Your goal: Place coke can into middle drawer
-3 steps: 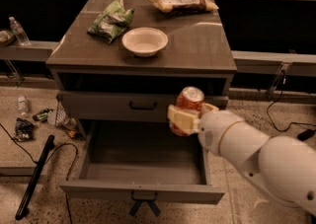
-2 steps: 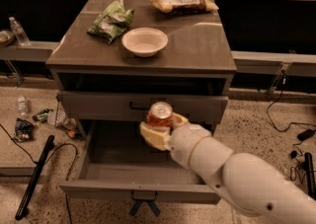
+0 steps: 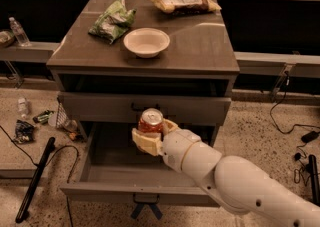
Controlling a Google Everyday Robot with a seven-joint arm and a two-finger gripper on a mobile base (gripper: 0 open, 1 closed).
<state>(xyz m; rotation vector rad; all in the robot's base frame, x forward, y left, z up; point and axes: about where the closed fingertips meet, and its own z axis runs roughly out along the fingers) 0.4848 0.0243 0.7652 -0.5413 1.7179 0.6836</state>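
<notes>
Smooth white rounded arm (image 3: 240, 181), cream claw (image 3: 152, 132) above middle drawer

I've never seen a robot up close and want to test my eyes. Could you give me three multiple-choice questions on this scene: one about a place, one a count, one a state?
1. Where is the red can?
A. on the cabinet top
B. in the gripper, over the lower drawer
C. on the floor

2. How many bags lie on the cabinet top?
A. one
B. two
C. four

3. The lower drawer is:
A. pulled open
B. shut
C. taken out

Answers:
1 B, the gripper clasps the can above the drawer.
2 B, a green bag and a brown bag.
3 A, its tray juts out from the cabinet.
</notes>
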